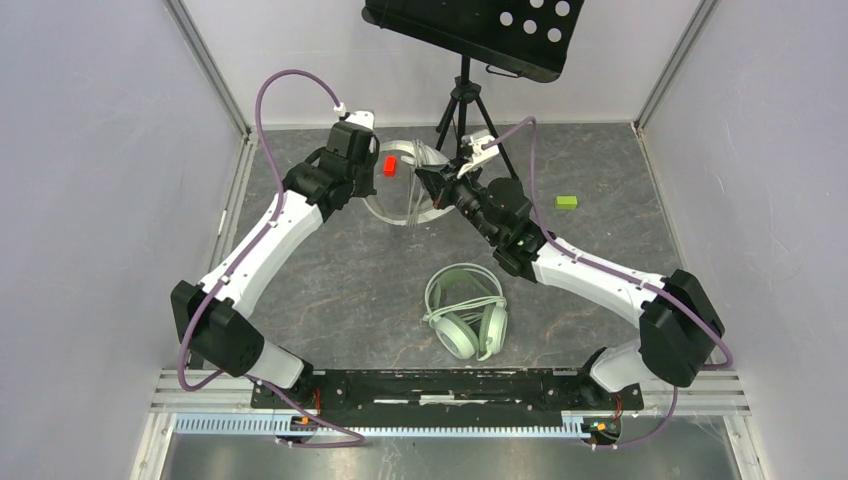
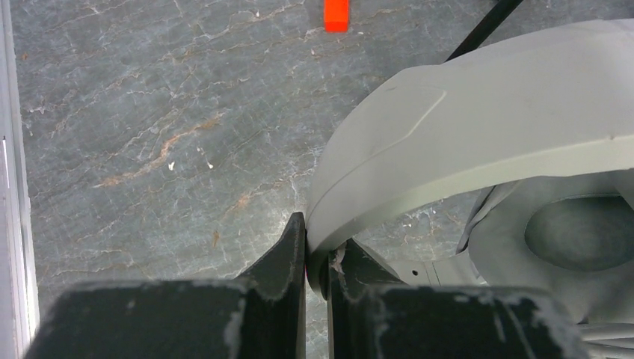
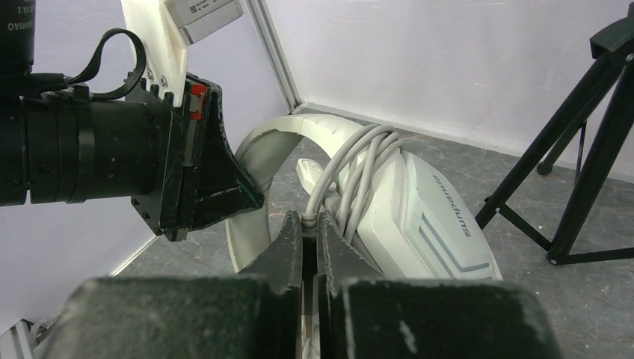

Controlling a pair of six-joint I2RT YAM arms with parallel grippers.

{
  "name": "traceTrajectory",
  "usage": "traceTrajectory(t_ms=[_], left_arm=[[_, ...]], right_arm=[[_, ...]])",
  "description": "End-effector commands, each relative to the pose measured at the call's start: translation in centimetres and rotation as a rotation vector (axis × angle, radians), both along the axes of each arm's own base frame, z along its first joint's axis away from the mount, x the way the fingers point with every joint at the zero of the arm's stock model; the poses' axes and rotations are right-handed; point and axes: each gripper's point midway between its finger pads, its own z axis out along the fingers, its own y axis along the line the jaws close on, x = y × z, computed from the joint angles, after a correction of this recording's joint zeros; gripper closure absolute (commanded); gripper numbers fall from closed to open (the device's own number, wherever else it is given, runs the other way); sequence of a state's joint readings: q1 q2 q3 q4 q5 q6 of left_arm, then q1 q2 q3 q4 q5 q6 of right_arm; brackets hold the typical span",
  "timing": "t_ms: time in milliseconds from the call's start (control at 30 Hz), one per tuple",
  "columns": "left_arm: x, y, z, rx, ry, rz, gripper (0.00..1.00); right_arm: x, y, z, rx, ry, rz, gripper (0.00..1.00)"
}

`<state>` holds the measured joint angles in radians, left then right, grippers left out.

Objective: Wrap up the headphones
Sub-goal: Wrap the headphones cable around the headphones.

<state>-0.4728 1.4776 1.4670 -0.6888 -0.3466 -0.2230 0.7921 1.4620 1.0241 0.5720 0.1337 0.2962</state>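
Just left of the tripod, the left claw is clamped on the headband of the white headset. The right claw, before the tripod, is closed on the cable looped over that headset. The mint headset lies on the desk, well nearer than the tripod.

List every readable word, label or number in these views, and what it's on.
"MIAO": a fragment cut off by the frame edge, on the left arm's black motor housing, right wrist view.
Brand word on the white-grey headset's earcup: printed sideways, too blurred to read reliably.
Sticker on the left arm's white camera mount: too small to read.
Top and left wrist views: no text.
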Motion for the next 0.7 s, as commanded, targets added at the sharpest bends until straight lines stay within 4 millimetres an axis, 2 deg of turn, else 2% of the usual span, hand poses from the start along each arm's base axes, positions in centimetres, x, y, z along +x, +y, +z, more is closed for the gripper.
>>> traceTrajectory(t_ms=[0,67,100,233,567,667], left_arm=[[1.5,0.8,5.5,-0.055,-0.158,0.054,0.98],[1.4,0.4,5.5,-0.077,-0.154,0.037,0.98],[1.3,0.2,5.6,-0.085,-0.154,0.03,0.98],[1.2,0.2,5.9,-0.091,-0.159,0.022,0.98],[1.2,0.6,6.1,-0.062,-0.163,0.03,0.98],[1.3,0.7,6.1,-0.056,-0.165,0.03,0.98]], right_arm=[[-0.1,-1.5,2.1,0.068,-0.046,-0.04,0.98],[-0.1,-1.3,1.6,0.049,-0.062,-0.032,0.87],[0.1,-1.3,1.2,0.036,-0.061,-0.04,0.86],[0.5,-1.0,0.6,0.014,-0.047,-0.046,0.88],[0.3,-0.9,1.5,0.02,-0.042,-0.035,0.75],[0.2,-1.1,1.9,0.022,-0.045,-0.035,0.79]])
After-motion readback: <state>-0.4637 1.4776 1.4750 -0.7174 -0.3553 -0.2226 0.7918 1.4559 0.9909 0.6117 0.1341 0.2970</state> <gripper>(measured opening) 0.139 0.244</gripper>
